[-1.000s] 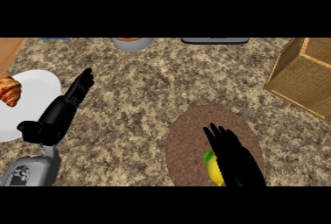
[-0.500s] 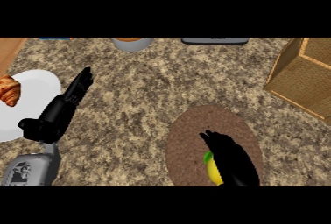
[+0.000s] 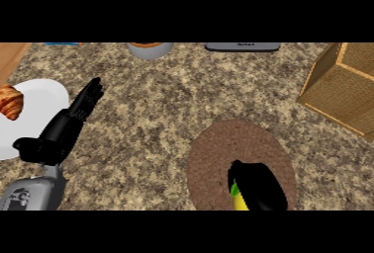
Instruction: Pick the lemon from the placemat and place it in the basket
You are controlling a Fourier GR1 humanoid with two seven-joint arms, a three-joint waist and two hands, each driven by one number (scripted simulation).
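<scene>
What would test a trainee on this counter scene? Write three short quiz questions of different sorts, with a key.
1. True or false: the lemon already lies in the basket.
2. Which hand is curled over the lemon? A) left hand B) right hand C) neither
3. Fill in: the croissant lies on a white ____.

Key
1. False. The lemon is on the brown placemat, mostly hidden by the hand; the basket stands apart at the upper right.
2. B. The right hand curls over it; the left hand is straight-fingered beside the plate.
3. plate
</scene>
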